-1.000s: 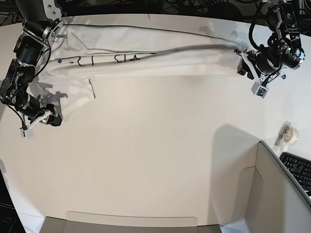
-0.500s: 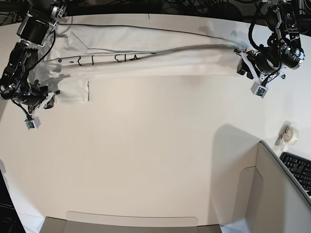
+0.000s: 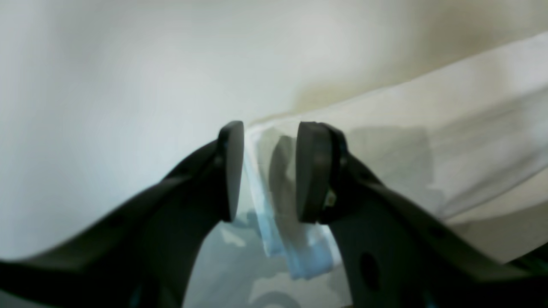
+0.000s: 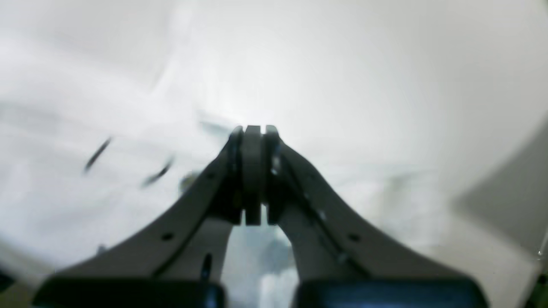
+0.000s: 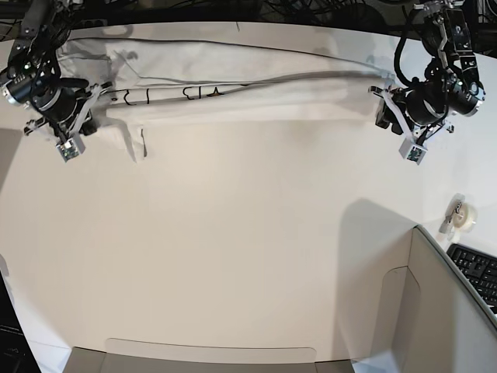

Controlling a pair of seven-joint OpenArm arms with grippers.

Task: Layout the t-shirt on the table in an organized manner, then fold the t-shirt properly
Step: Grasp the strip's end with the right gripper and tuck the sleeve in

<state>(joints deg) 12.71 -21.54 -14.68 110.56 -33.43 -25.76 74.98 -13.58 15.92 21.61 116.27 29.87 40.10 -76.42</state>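
The white t-shirt [image 5: 233, 85] lies stretched in a long narrow band across the far side of the table [image 5: 233, 256], with black letter outlines showing along it. At the band's right end, my left gripper [image 5: 382, 99] is part open around a bunched fold of the t-shirt [image 3: 274, 192], which sits between its pads. My right gripper [image 5: 90, 102] is at the band's left end, beside the short sleeve [image 5: 128, 130]. In the right wrist view its pads [image 4: 252, 171] press together with no cloth showing between them, above blurred fabric [image 4: 107, 171].
A tape roll [image 5: 463, 215] sits near the table's right edge. A grey partition panel [image 5: 435, 311] and a keyboard [image 5: 475, 272] stand at the lower right. Cables run along the back edge.
My right gripper has closed and swung from the near left up toward the shirt's body. The sleeve still lies out below the band. The left arm has hardly moved.
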